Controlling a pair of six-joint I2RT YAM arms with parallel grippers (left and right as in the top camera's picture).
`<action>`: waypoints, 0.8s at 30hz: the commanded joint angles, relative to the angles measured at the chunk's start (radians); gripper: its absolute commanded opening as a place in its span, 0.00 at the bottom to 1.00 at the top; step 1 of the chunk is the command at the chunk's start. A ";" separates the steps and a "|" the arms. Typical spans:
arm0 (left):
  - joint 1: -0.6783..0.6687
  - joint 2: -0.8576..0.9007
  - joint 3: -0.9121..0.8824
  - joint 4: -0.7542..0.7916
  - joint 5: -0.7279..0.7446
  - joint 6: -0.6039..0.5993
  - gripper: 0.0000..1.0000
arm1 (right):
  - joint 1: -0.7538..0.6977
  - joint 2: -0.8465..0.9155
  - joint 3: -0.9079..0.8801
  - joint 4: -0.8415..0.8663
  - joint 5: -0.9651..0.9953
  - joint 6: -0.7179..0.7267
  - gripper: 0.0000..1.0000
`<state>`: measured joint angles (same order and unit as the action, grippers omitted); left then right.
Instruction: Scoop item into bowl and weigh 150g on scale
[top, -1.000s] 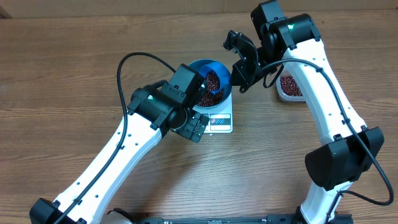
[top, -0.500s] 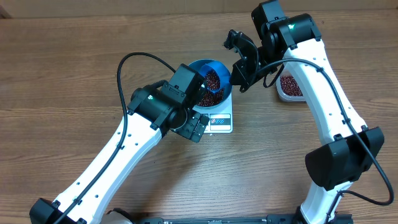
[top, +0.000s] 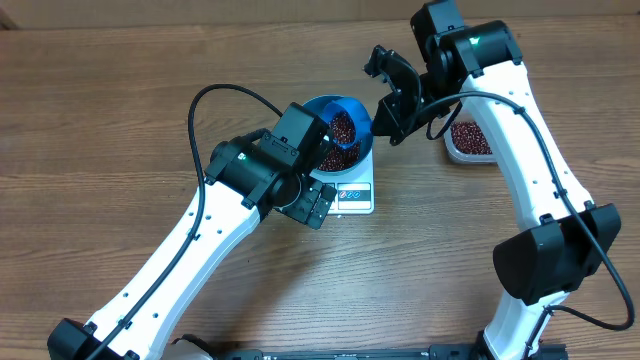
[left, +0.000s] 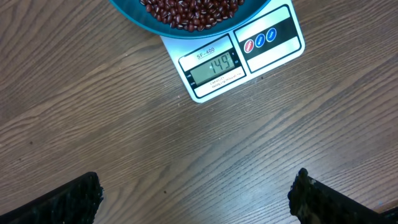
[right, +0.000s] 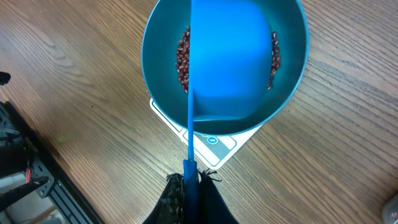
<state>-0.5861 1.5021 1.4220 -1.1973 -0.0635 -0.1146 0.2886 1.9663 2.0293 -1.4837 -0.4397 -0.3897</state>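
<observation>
I am watching the left gripper (left: 196, 202) hanging over bare table (left: 93, 124) just in front of the scale (left: 273, 53), its jaws standing wide apart and holding nothing. The white scale is showing 149 on its display (left: 214, 65). The blue bowl (right: 160, 87) is sitting on the scale, covering most of its platform, and the dark red-brown beans (left: 193, 9) are lying heaped inside it. Above the bowl, the blue scoop (right: 230, 56) is hovering over the beans, its thin handle running back to the right gripper (right: 191, 182), whose jaws are clamping it. Further right, the clear tub (top: 465, 156) is sitting on the table with more beans in it.
</observation>
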 joint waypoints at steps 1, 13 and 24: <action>0.003 0.003 0.002 0.000 0.005 -0.017 1.00 | -0.016 -0.053 0.027 0.003 -0.034 0.003 0.04; 0.003 0.003 0.002 0.001 0.005 -0.017 1.00 | -0.017 -0.053 0.026 0.004 -0.034 0.003 0.04; 0.003 0.003 0.002 0.000 0.005 -0.017 1.00 | -0.010 -0.053 0.026 -0.037 -0.032 -0.068 0.04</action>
<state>-0.5861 1.5021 1.4220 -1.1973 -0.0635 -0.1146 0.2749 1.9663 2.0293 -1.5154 -0.4488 -0.4088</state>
